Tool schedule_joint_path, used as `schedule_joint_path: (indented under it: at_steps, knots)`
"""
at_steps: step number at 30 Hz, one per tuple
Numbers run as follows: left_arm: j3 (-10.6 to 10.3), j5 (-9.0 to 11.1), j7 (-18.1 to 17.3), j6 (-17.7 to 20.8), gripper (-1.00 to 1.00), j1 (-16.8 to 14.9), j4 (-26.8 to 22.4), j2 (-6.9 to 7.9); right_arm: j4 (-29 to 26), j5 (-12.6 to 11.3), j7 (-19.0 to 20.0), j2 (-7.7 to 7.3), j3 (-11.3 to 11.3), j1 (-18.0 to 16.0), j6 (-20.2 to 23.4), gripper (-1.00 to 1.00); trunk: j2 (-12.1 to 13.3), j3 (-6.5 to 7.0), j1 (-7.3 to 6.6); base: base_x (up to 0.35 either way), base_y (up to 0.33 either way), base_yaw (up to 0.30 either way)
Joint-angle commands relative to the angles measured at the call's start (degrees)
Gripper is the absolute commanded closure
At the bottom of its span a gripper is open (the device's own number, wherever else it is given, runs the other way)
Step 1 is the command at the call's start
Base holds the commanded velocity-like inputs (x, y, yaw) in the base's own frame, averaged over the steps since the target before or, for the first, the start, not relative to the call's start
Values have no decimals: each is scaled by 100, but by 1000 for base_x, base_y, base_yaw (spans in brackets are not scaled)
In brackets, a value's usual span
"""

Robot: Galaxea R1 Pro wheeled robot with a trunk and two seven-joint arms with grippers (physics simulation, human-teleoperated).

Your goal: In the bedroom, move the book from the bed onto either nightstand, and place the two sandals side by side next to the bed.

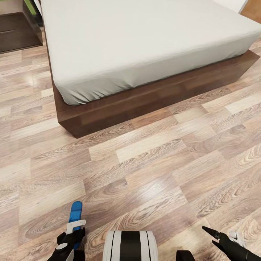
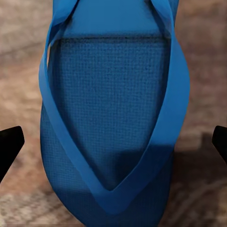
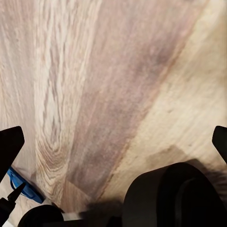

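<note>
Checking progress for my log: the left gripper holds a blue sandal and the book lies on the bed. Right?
Not quite. In the head view the bed shows a bare mattress, no book on the part in view. The left gripper is open over the blue sandal, not holding it.

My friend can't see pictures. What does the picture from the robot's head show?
A big bed with a plain light-grey mattress on a dark-brown wooden frame stands on a wood-plank floor. Near the bottom edge, the left tool has a bright-blue sandal just ahead of it, and the right tool is open above the floor.
</note>
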Motion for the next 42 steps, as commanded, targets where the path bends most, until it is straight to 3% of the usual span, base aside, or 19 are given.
schedule_joint_path:
  at_steps: [1,9,10,26,38,42]
  knots:
    - [-8,41,14,9,-100,0,-6,1,1,-25,3,1,-9,-3,42,-100,-1,-3,-1,0,0,0]
    - [-3,41,20,9,-100,0,-6,1,1,-25,3,1,-9,-6,42,-100,-1,-3,-1,0,0,0]
    - [-2,41,21,9,100,0,-6,1,-1,-25,3,1,-9,-7,42,-100,-1,-3,-1,0,0,0]
    - [7,41,32,17,100,0,-6,1,1,-25,3,1,-9,-5,42,-100,-1,-3,-1,0,0,0]
    - [7,50,32,18,100,0,-6,1,1,-25,3,1,-9,-6,42,-100,11,197,-24,0,0,0]
    - [7,50,32,18,100,0,-6,1,1,-25,3,1,-9,-6,42,-100,11,197,-24,0,0,0]
